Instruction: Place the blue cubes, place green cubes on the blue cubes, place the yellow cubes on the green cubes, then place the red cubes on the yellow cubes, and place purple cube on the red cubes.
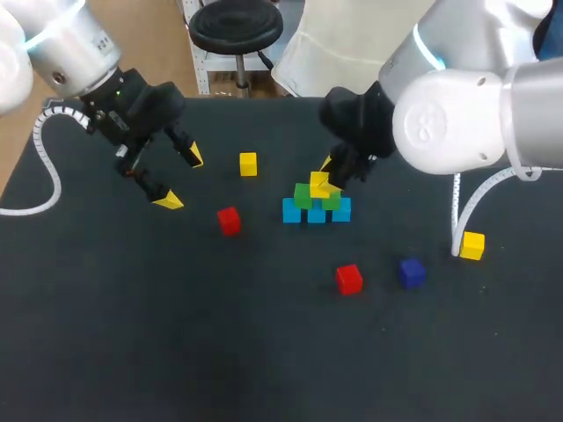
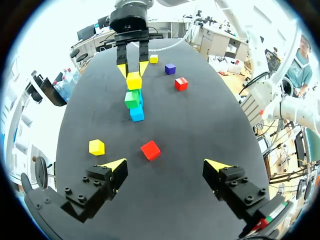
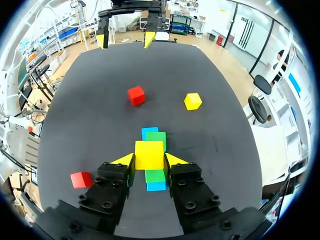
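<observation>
Clock read on the overhead view: 12 is the far edge of the black table [image 1: 176,343], with the pile as the dial's centre.

**Pile:** Three blue cubes [image 1: 317,214] sit in a row with small gaps, just toward 1 o'clock from the table's middle. Two green cubes [image 1: 303,195] sit on top of them.

**Right gripper** [image 1: 322,180]: The arm comes in from 2 o'clock. Its fingers are pinched onto the held yellow cube [image 3: 149,154] from two sides. That cube is at the top of the pile, over the greens. Cannot tell whether it rests on them or hangs just clear.

**Left gripper** [image 2: 166,165]: It is out at 9 to 10 o'clock, well apart from the pile and above the table. The fingers are spread wide with nothing in them.

**Loose cubes, all flat on the table:**
- The far yellow cube [image 1: 248,163] is at 10 o'clock, near the pile.
- The left red cube [image 1: 229,220] is at 9 o'clock. From the left wrist it lies just ahead of the open fingers.
- The near red cube [image 1: 349,279] is at 5 o'clock.
- The purple cube [image 1: 411,272] is at 4 o'clock, near the near red cube but not touching it.
- The right yellow cube [image 1: 472,245] is between 3 and 4 o'clock, well apart from the pile.
</observation>
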`<action>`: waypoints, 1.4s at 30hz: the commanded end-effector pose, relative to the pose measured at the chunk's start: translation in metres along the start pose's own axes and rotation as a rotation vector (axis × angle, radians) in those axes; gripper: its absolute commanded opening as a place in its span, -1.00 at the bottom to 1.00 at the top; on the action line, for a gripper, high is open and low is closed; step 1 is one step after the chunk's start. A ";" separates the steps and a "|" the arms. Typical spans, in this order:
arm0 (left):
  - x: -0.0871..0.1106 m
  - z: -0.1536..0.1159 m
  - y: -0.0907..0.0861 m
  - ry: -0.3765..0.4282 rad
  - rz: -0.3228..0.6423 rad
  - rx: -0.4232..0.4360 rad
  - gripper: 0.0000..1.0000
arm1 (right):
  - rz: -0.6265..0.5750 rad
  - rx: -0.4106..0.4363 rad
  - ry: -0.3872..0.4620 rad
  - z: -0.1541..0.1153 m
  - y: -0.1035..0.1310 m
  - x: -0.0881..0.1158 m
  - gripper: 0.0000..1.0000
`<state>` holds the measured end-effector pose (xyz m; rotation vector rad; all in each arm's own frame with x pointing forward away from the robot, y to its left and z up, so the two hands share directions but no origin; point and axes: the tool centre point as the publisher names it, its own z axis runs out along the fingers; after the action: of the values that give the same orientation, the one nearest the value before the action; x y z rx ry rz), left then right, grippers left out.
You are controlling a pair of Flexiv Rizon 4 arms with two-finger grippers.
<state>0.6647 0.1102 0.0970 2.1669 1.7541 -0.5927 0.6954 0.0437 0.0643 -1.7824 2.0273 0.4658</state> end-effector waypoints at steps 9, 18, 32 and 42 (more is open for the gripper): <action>0.001 0.000 0.000 -0.001 0.003 0.000 1.00 | 0.000 0.001 -0.002 0.006 -0.006 -0.002 -1.00; 0.001 0.000 0.000 -0.001 0.003 0.000 1.00 | 0.009 0.007 -0.004 0.005 -0.007 0.000 -1.00; 0.001 0.000 0.000 -0.001 0.003 0.000 1.00 | 0.012 0.005 -0.006 0.007 -0.008 0.000 -1.00; 0.001 0.000 0.000 -0.001 0.003 0.000 1.00 | 0.016 -0.002 -0.010 0.009 -0.008 0.000 -1.00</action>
<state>0.6647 0.1102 0.0970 2.1669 1.7541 -0.5927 0.7026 0.0471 0.0576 -1.7628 2.0382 0.4741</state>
